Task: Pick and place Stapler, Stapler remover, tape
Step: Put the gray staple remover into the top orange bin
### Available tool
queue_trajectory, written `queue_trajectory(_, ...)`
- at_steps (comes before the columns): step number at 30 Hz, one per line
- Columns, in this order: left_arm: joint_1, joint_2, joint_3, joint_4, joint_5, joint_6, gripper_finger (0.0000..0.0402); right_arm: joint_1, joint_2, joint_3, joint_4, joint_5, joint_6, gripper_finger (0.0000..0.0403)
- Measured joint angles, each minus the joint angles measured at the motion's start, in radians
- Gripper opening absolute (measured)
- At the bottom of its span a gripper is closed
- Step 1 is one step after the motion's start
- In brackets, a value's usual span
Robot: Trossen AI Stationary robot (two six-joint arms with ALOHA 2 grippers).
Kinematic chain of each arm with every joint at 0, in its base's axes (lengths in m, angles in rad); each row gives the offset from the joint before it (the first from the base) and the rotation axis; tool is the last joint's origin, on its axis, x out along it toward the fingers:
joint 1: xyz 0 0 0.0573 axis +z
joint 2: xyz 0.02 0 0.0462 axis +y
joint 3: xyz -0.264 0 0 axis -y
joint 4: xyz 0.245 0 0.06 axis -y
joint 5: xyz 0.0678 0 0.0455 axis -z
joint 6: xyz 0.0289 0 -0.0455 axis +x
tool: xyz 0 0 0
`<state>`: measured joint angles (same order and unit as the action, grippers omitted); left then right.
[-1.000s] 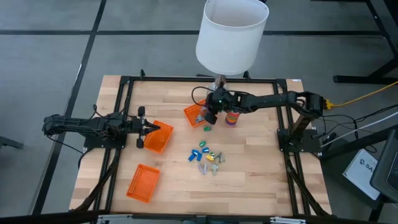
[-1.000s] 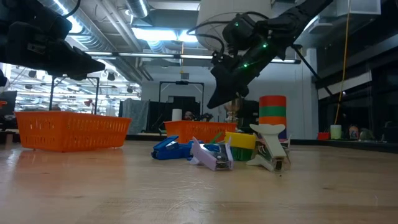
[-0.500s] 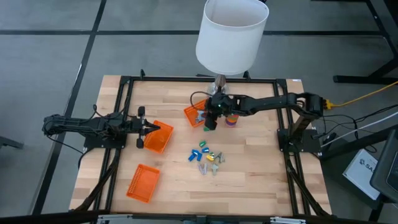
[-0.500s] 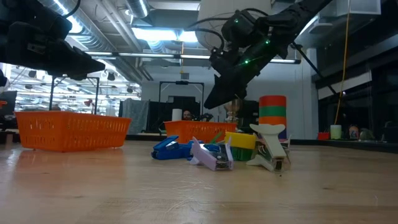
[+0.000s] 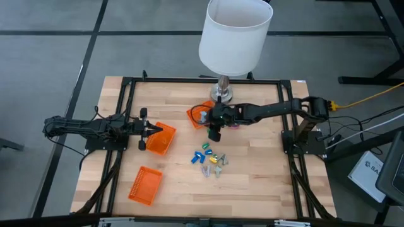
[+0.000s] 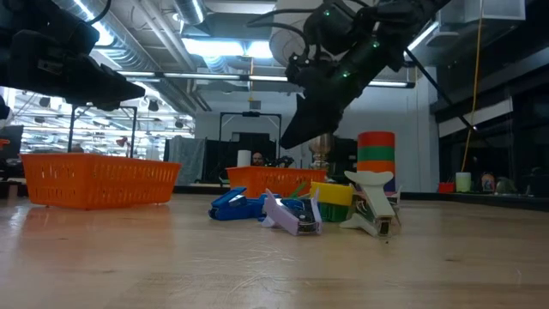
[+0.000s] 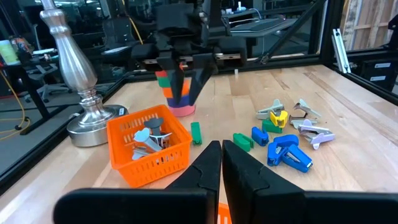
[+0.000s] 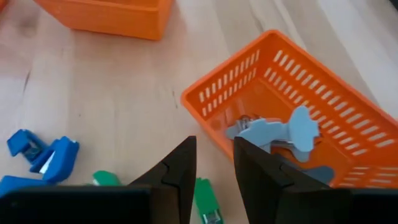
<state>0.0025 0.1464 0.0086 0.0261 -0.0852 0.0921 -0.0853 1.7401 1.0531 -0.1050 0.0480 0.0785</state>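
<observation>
- Beside the lamp base (image 5: 221, 94), the right gripper (image 5: 214, 133) hangs above the table (image 5: 265, 170), fingers apart, holding nothing.
- Orange basket (image 8: 298, 99) near the lamp base holds grey stapler removers (image 8: 273, 132).
- Tape stack (image 7: 177, 93) stands next to that basket, away from the lamp base.
- Green stapler (image 7: 196, 132) lies just beside the basket.
- Left gripper (image 7: 221, 158), fingers together, hovers over another orange basket (image 5: 158, 139), well apart from the lamp base.

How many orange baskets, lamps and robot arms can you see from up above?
orange baskets: 3
lamp: 1
robot arms: 2
Total: 6
</observation>
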Motion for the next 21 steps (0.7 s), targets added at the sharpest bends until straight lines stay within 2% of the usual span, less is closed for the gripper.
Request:
queue_trajectory(13, 0.0, 0.0, 0.0, 0.0, 0.0, 0.0, 0.0011, 0.045, 0.0, 0.0, -0.011, 0.0, 0.045, 0.0106)
queue_trajectory(21, 0.0, 0.0, 0.0, 0.0, 0.0, 0.0, 0.001, 0.065, 0.0, 0.001, 0.008, 0.001, 0.045, 0.0051)
